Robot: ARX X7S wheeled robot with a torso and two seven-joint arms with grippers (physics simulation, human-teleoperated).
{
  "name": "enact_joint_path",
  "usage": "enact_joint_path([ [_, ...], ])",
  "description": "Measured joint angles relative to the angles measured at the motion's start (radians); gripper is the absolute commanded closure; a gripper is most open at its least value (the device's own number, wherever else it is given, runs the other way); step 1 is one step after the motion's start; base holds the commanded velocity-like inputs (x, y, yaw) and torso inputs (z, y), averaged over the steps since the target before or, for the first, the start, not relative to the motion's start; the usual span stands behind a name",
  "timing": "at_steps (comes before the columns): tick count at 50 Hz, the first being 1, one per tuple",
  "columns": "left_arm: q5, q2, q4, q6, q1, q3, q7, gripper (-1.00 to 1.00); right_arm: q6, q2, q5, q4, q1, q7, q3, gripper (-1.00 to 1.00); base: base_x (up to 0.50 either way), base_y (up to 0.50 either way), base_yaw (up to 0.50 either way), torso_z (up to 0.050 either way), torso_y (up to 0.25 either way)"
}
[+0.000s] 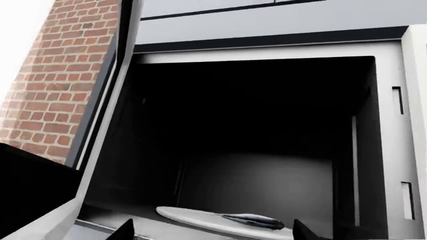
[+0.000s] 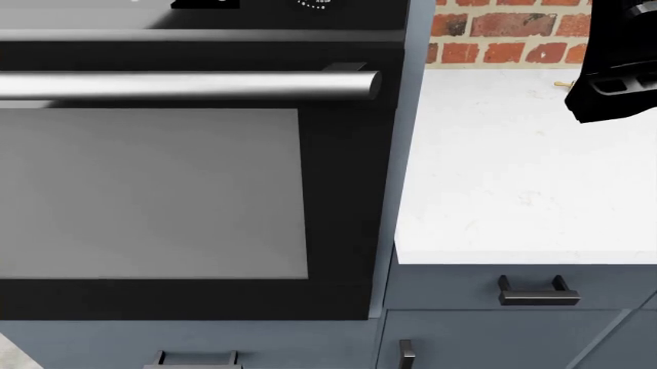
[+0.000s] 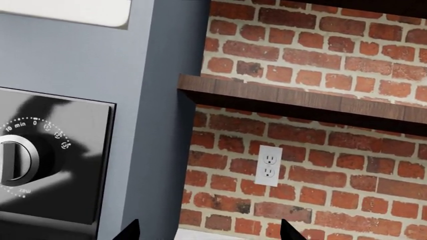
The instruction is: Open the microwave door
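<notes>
In the left wrist view the microwave (image 1: 267,55) faces me with its dark cavity (image 1: 253,125) fully exposed. Its door (image 1: 107,105) stands swung out to one side and shows edge-on against the brick wall. Inside lies a white plate (image 1: 200,220) with a dark, fish-shaped item (image 1: 257,220) on it. My left gripper (image 1: 213,232) hangs just in front of the cavity's lower edge, open, with only its two dark fingertips (image 1: 123,231) showing and nothing between them. My right gripper (image 3: 208,231) is open too, pointing at the brick wall. The microwave is out of the head view.
An oven with a long steel handle (image 2: 185,84) fills the head view's left side. Beside it are a white counter (image 2: 503,177) and blue cabinets with black pulls (image 2: 538,292). My right arm (image 2: 616,69) hangs over the counter. A timer dial (image 3: 13,160), wooden shelf (image 3: 300,102) and outlet (image 3: 268,166) show nearby.
</notes>
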Motion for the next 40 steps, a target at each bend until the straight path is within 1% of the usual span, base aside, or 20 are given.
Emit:
enact_joint_path([
  [3,-0.079,-0.101,0.009,0.038,-0.030,0.058,-0.037,-1.00,0.000,-0.003,-0.008,-0.001,-0.006,-0.006,0.001,-1.00,0.00,0.00,0.00,0.000,0.000],
  [5,-0.116,-0.158,0.010,0.043,-0.046,0.078,-0.057,-1.00,-0.001,-0.004,-0.014,-0.002,-0.012,-0.010,0.003,-1.00,0.00,0.00,0.00,0.000,0.000],
  [9,-0.153,-0.236,-0.002,-0.001,-0.071,0.066,-0.082,-1.00,-0.004,-0.001,-0.021,-0.007,-0.027,-0.017,0.012,-1.00,0.00,0.00,0.00,0.000,0.000],
  [12,-0.124,-0.292,-0.001,-0.030,-0.084,0.061,-0.047,-1.00,-0.007,0.002,-0.024,-0.011,-0.040,-0.021,0.021,-1.00,0.00,0.00,0.00,0.000,0.000],
  [14,-0.079,-0.328,0.000,-0.046,-0.090,0.059,0.003,-1.00,-0.009,0.004,-0.026,-0.014,-0.049,-0.023,0.026,-1.00,0.00,0.00,0.00,0.000,0.000],
  [16,-0.005,-0.362,0.003,-0.058,-0.096,0.058,0.078,-1.00,-0.011,0.006,-0.027,-0.018,-0.058,-0.024,0.031,-1.00,0.00,0.00,0.00,0.000,0.000],
  [19,0.176,-0.399,0.006,-0.073,-0.103,0.068,0.252,-1.00,-0.013,0.003,-0.029,-0.024,-0.068,-0.024,0.031,-1.00,0.00,0.00,0.00,0.000,0.000],
  [21,0.307,-0.398,0.009,-0.065,-0.092,0.076,0.380,-1.00,-0.014,-0.001,-0.031,-0.028,-0.072,-0.024,0.028,-1.00,0.00,0.00,0.00,0.000,0.000],
  [23,0.362,-0.447,0.025,-0.035,-0.028,0.028,0.460,-1.00,-0.015,-0.006,-0.034,-0.032,-0.078,-0.025,0.025,-1.00,0.00,0.00,0.00,0.000,0.000],
  [25,0.419,-0.531,0.039,-0.020,0.079,-0.066,0.539,-1.00,-0.016,-0.009,-0.038,-0.036,-0.085,-0.027,0.024,-1.00,0.00,0.00,0.00,0.000,0.000],
  [27,0.514,-0.589,0.035,-0.010,0.167,-0.143,0.644,-1.00,-0.016,-0.010,-0.039,-0.040,-0.092,-0.027,0.024,-1.00,0.00,0.00,0.00,0.000,0.000],
  [30,0.674,-0.676,0.054,0.002,0.368,-0.332,0.800,-1.00,-0.015,-0.009,-0.037,-0.046,-0.101,-0.025,0.020,-1.00,0.00,0.00,0.00,0.000,0.000],
  [33,0.840,-0.729,0.049,0.021,0.553,-0.497,0.951,-1.00,-0.015,-0.007,-0.033,-0.050,-0.106,-0.022,0.015,-1.00,0.00,0.00,0.00,0.000,0.000],
  [36,1.011,-0.768,0.034,0.035,0.729,-0.616,1.092,-1.00,-0.015,-0.006,-0.031,-0.053,-0.110,-0.020,0.012,-1.00,0.00,0.00,0.00,0.000,0.000],
  [39,1.208,-0.808,0.024,0.028,0.904,-0.711,1.242,-1.00,-0.015,-0.005,-0.029,-0.057,-0.114,-0.020,0.010,-1.00,0.00,0.00,0.00,0.000,0.000],
  [40,1.287,-0.806,0.005,0.042,0.929,-0.723,1.303,-1.00,-0.015,-0.004,-0.029,-0.058,-0.117,-0.020,0.010,-1.00,0.00,0.00,0.00,0.000,0.000],
])
